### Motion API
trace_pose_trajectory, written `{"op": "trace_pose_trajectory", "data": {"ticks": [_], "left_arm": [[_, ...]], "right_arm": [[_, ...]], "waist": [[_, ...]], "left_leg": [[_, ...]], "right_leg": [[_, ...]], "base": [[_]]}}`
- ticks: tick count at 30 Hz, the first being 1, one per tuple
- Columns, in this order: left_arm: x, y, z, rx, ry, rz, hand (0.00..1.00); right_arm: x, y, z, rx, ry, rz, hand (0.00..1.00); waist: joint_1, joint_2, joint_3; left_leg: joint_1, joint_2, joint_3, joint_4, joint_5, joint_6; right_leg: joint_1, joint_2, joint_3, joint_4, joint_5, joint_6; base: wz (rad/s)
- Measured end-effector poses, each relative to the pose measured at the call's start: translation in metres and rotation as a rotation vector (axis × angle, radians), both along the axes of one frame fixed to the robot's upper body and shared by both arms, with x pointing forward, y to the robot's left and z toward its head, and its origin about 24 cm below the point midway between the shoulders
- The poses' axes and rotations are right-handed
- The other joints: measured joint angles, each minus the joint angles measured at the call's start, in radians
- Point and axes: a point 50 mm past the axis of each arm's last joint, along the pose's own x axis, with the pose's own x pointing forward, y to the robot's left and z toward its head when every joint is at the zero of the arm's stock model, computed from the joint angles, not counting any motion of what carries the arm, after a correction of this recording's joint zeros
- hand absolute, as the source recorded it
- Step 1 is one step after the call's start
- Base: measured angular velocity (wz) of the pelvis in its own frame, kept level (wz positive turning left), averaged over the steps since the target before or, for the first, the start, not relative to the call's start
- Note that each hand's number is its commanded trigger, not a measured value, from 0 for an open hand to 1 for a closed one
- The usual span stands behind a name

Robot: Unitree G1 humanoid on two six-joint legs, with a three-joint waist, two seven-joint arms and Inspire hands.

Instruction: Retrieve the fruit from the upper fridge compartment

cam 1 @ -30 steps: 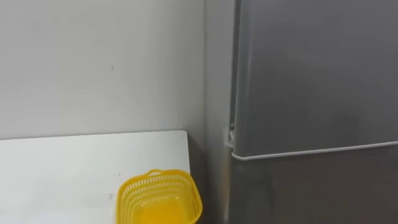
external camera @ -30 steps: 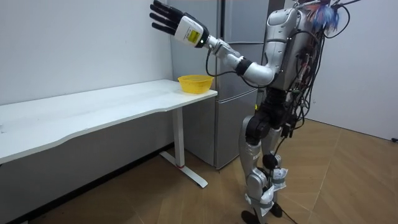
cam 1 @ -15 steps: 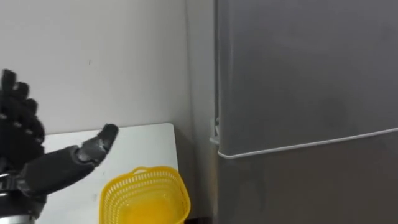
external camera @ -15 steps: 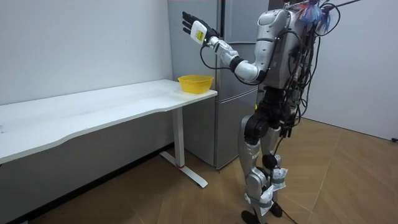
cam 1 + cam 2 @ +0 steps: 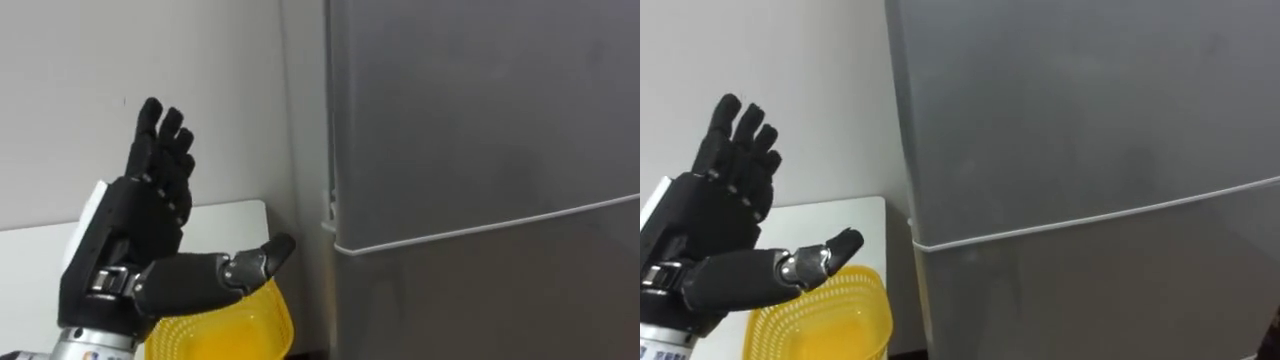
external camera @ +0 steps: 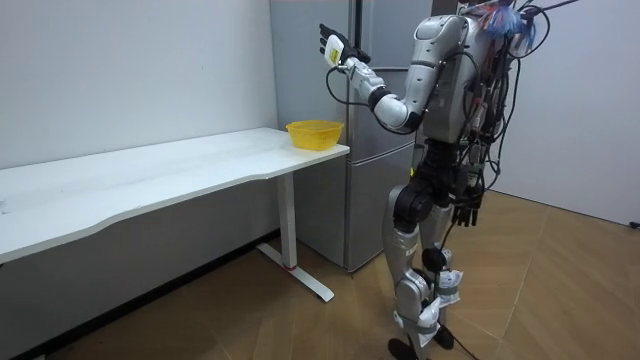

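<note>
The upper fridge door is right in front of you, plain grey and shut. A thin pale seam separates it from the lower door. What is inside stays hidden behind the shut door, and the door's top and right side are cut off in the eye views.

Your left hand is raised just left of the door's edge, not touching it. The fingers are straight, close together and point up, w/ the thumb stretched toward the door; it holds nothing. The hand covers part of the yellow mesh basket, which stands at the corner of the white table beside the fridge.

In the room view you stand upright facing the fridge. Your right hand hangs low by the hip, too small to tell its state.
</note>
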Motion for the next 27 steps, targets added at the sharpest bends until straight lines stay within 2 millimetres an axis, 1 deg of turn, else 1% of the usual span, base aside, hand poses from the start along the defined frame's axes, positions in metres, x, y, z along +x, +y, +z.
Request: {"op": "trace_pose_trajectory", "data": {"ticks": [1, 2, 3, 8, 13, 17, 23, 27], "left_arm": [[0.000, -0.001, -0.001, 0.004, 0.004, -0.009, 0.00], [0.000, -0.002, -0.001, 0.013, 0.009, -0.029, 0.00], [0.000, -0.004, -0.001, 0.021, 0.011, -0.047, 0.00], [0.002, -0.013, 0.002, 0.027, -0.002, -0.116, 0.00], [0.001, -0.021, 0.000, 0.045, -0.001, -0.183, 0.00], [0.000, -0.027, -0.002, 0.062, 0.017, -0.233, 0.00], [0.000, -0.029, -0.004, 0.076, 0.030, -0.261, 0.00], [0.000, -0.033, -0.005, 0.079, 0.035, -0.286, 0.00]], "right_arm": [[0.000, 0.000, 0.000, 0.000, 0.000, 0.001, 0.00], [0.000, -0.001, 0.000, 0.000, 0.003, 0.001, 0.00], [0.000, -0.001, 0.000, 0.002, 0.008, 0.000, 0.00], [-0.002, -0.002, 0.000, 0.012, 0.023, -0.002, 0.00], [0.000, -0.001, 0.000, 0.019, 0.023, -0.001, 0.00], [0.006, -0.001, 0.000, 0.019, 0.012, 0.003, 0.00], [0.013, -0.002, 0.001, 0.016, -0.003, 0.006, 0.00], [0.013, -0.003, 0.001, 0.014, -0.004, 0.007, 0.00]], "waist": [[0.000, 0.001, -0.0009], [0.000, 0.005, -0.0043], [-0.001, 0.009, -0.0058], [-0.003, 0.012, -0.0048], [-0.006, 0.013, -0.0033], [-0.009, 0.016, 0.0002], [-0.031, 0.018, 0.0011], [-0.032, 0.025, 0.0061]], "left_leg": [[0.002, 0.000, 0.003, 0.000, 0.000, 0.000], [0.003, 0.002, 0.008, 0.000, 0.000, 0.000], [0.005, 0.003, 0.014, 0.000, 0.000, 0.000], [0.006, 0.006, 0.020, -0.002, 0.000, 0.000], [0.005, 0.008, 0.024, -0.003, 0.000, 0.000], [0.005, 0.008, 0.035, -0.005, 0.000, 0.000], [0.005, 0.008, 0.041, -0.006, 0.000, 0.000], [0.007, 0.008, 0.046, -0.007, 0.000, -0.001]], "right_leg": [[0.002, 0.001, 0.002, -0.001, 0.000, 0.000], [0.003, 0.002, 0.005, -0.002, 0.001, 0.000], [0.004, 0.003, 0.010, -0.004, 0.004, 0.000], [0.004, 0.006, 0.011, -0.006, 0.007, -0.002], [0.003, 0.007, 0.012, -0.008, 0.008, -0.003], [0.001, 0.007, 0.016, -0.008, 0.008, -0.003], [0.004, 0.007, 0.019, -0.008, 0.008, -0.003], [0.009, 0.008, 0.030, -0.008, 0.008, -0.003]], "base": [[-0.10], [-0.10], [-0.11], [-0.03], [0.00], [-0.02], [-0.02], [-0.06]]}}
